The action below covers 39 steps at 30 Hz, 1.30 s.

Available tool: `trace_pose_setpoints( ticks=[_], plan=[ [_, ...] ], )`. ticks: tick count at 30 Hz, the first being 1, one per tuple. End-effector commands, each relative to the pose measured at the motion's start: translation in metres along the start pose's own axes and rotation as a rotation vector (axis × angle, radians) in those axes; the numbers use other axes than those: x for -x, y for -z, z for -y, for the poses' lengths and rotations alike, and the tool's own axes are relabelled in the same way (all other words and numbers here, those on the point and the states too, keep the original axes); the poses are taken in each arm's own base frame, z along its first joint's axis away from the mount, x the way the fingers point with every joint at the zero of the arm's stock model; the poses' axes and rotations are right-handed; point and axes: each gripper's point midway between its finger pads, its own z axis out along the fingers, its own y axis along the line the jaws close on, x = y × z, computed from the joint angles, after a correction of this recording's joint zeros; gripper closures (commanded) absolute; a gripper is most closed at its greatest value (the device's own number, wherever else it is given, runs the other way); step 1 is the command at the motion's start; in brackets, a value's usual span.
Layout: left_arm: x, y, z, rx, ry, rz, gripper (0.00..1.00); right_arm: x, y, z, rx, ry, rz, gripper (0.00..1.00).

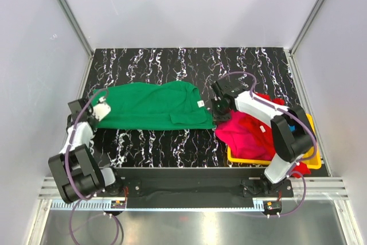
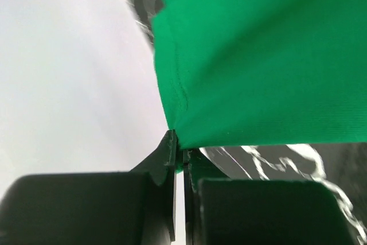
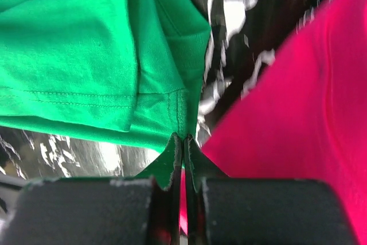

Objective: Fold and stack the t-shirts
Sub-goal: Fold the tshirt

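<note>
Top external view: the green t-shirt (image 1: 152,106) was seen spread flat, long side across, on the black white-veined table (image 1: 172,61), between the two arms. The cloth was plain solid green, mostly smooth, with a few soft creases, a fold line near its near right part and a small white label (image 1: 200,104) at its right edge. The left gripper (image 1: 101,107) was placed at the shirt's left end and the right gripper (image 1: 217,112) at its right end. In the left wrist view the jaws were closed tight on a stitched corner of the green cloth, the hem seam running up from the pinch. In the right wrist view the jaws were likewise pressed together on the green edge, where a double-stitched hem and a folded-over layer were seen. Just beside that pinch the magenta-pink t-shirt (image 1: 246,133) was heaped, crumpled, spilling over the left rim of the yellow tray (image 1: 252,160) on the table's right side. The red t-shirt (image 1: 276,101) was bunched in the same tray behind it, and only a sliver of the blue t-shirt (image 1: 292,125) was visible beside the right arm.
</note>
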Motion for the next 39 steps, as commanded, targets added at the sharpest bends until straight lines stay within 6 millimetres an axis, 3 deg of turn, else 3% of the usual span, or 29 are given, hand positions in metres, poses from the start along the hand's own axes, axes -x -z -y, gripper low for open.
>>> trace_pose_setpoints(
  ticks=[1, 3, 9, 11, 12, 13, 14, 15, 17, 18, 20, 21, 23, 24, 25, 26, 27, 28, 29, 30, 31, 32, 33, 34, 35, 36, 37, 38, 39],
  plan=[
    [-0.029, 0.004, 0.036, -0.111, -0.13, -0.055, 1.0, -0.025, 0.021, 0.007, 0.007, -0.022, -0.038, 1.0],
    [-0.043, 0.009, 0.051, -0.169, -0.157, -0.085, 1.0, -0.049, 0.022, 0.009, 0.019, -0.048, -0.085, 1.0],
    [-0.061, 0.015, 0.07, -0.265, -0.175, -0.122, 0.98, -0.077, 0.029, 0.001, 0.031, -0.035, -0.136, 1.0],
    [-0.058, 0.02, 0.077, -0.312, -0.172, -0.099, 0.71, -0.08, 0.026, 0.002, 0.027, -0.037, -0.15, 0.98],
    [-0.054, 0.022, 0.073, -0.31, -0.162, -0.09, 0.46, -0.08, 0.026, 0.003, 0.025, -0.035, -0.151, 0.88],
    [-0.053, 0.025, 0.075, -0.327, -0.151, -0.086, 0.38, -0.075, 0.028, 0.0, 0.032, -0.035, -0.137, 0.76],
    [-0.051, 0.026, 0.071, -0.319, -0.14, -0.082, 0.29, -0.072, 0.031, -0.002, 0.041, -0.029, -0.126, 0.58],
    [-0.046, 0.028, 0.06, -0.295, -0.117, -0.073, 0.26, -0.066, 0.036, -0.004, 0.045, -0.025, -0.104, 0.53],
    [-0.037, 0.032, 0.049, -0.282, -0.078, -0.046, 0.23, -0.045, 0.051, -0.017, 0.08, 0.004, -0.043, 0.48],
    [-0.026, 0.037, 0.031, -0.248, -0.033, -0.02, 0.22, -0.037, 0.056, -0.024, 0.107, 0.019, -0.028, 0.47],
    [-0.006, 0.046, 0.024, -0.279, 0.027, 0.055, 0.21, -0.007, 0.075, -0.044, 0.166, 0.073, 0.05, 0.47],
    [0.008, 0.052, 0.005, -0.254, 0.094, 0.091, 0.21, 0.003, 0.078, -0.052, 0.183, 0.096, 0.074, 0.47],
    [0.033, 0.055, -0.007, -0.254, 0.175, 0.174, 0.21, 0.045, 0.097, -0.071, 0.227, 0.162, 0.204, 0.45],
    [0.045, 0.052, -0.017, -0.243, 0.274, 0.187, 0.21, 0.058, 0.091, -0.075, 0.22, 0.185, 0.221, 0.45],
    [0.054, 0.047, -0.029, -0.204, 0.314, 0.199, 0.21, 0.083, 0.101, -0.085, 0.238, 0.213, 0.287, 0.46],
    [0.066, 0.043, -0.033, -0.192, 0.334, 0.206, 0.24, 0.099, 0.098, -0.089, 0.237, 0.25, 0.322, 0.51],
    [0.072, 0.032, -0.038, -0.187, 0.408, 0.185, 0.25, 0.108, 0.074, -0.088, 0.218, 0.254, 0.284, 0.56],
    [0.075, 0.025, -0.05, -0.14, 0.443, 0.166, 0.27, 0.135, 0.084, -0.098, 0.238, 0.259, 0.332, 0.65],
    [0.079, 0.02, -0.055, -0.135, 0.471, 0.159, 0.29, 0.141, 0.077, -0.099, 0.228, 0.292, 0.313, 0.66],
    [0.085, 0.01, -0.064, -0.135, 0.53, 0.147, 0.33, 0.146, 0.046, -0.096, 0.194, 0.301, 0.266, 0.67],
    [0.087, 0.004, -0.069, -0.132, 0.547, 0.139, 0.33, 0.171, 0.055, -0.107, 0.196, 0.318, 0.322, 0.64],
    [0.091, -0.001, -0.071, -0.143, 0.556, 0.138, 0.34, 0.177, 0.045, -0.105, 0.173, 0.347, 0.307, 0.62],
    [0.097, -0.011, -0.075, -0.152, 0.575, 0.133, 0.34, 0.182, 0.014, -0.1, 0.129, 0.347, 0.274, 0.6],
    [0.1, -0.016, -0.076, -0.163, 0.582, 0.133, 0.33, 0.202, 0.019, -0.107, 0.13, 0.356, 0.322, 0.59],
    [0.104, -0.021, -0.076, -0.173, 0.591, 0.131, 0.32, 0.206, 0.01, -0.106, 0.115, 0.363, 0.315, 0.55],
    [0.109, -0.03, -0.08, -0.185, 0.608, 0.128, 0.32, 0.205, -0.018, -0.102, 0.092, 0.365, 0.276, 0.53],
    [0.114, -0.033, -0.079, -0.208, 0.615, 0.141, 0.31, 0.219, -0.015, -0.11, 0.105, 0.373, 0.313, 0.52],
    [0.118, -0.038, -0.081, -0.212, 0.623, 0.144, 0.31, 0.221, -0.022, -0.112, 0.109, 0.386, 0.306, 0.49],
    [0.121, -0.046, -0.083, -0.22, 0.638, 0.143, 0.31, 0.215, -0.046, -0.111, 0.121, 0.394, 0.263, 0.48]
  ],
)
